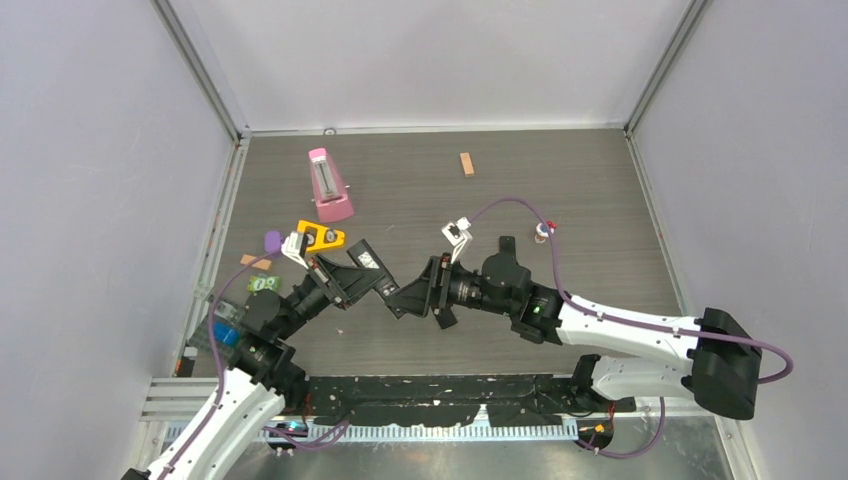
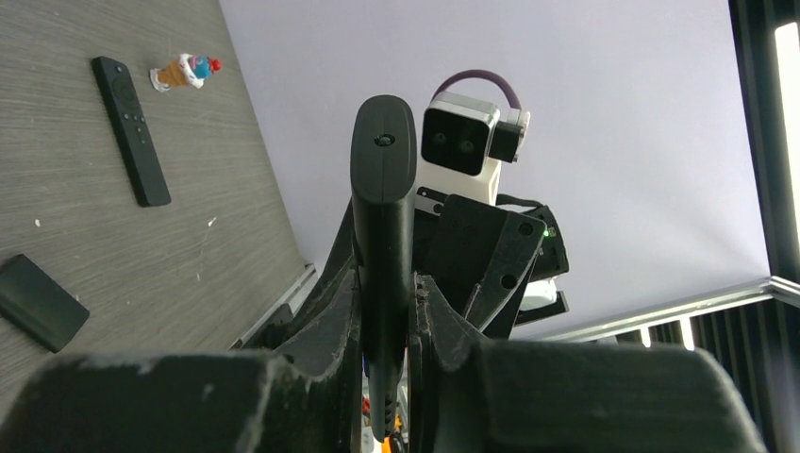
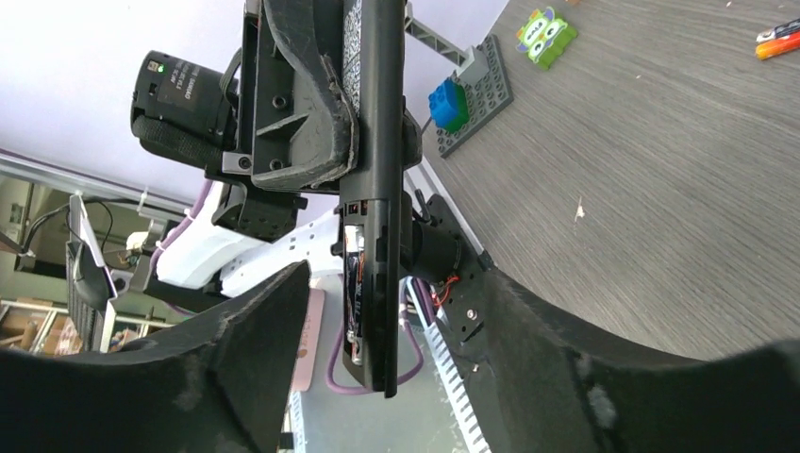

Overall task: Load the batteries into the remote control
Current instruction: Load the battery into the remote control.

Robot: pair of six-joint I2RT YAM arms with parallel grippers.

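Observation:
My left gripper (image 2: 385,302) is shut on a black remote control (image 2: 382,189) and holds it edge-on in the air; both also show in the top view, the gripper (image 1: 352,277) and the remote (image 1: 368,258). In the right wrist view the remote (image 3: 375,142) hangs between my right gripper's (image 3: 391,311) wide-open fingers, which do not touch it. Its battery bay is uncovered at the lower end, with a dark, red-marked battery (image 3: 355,283) inside. Two small cylinders, one orange and one dark with a white pattern, lie on the table at the far right. The right gripper (image 1: 415,295) faces the left one.
A second black remote (image 2: 132,132), a small black slab (image 2: 38,302) and a toy figure (image 2: 184,71) lie on the table. A pink stand (image 1: 328,187), a yellow piece (image 1: 320,236), a wood block (image 1: 466,163), a green toy (image 3: 547,36) and a brick plate (image 3: 472,94) are around.

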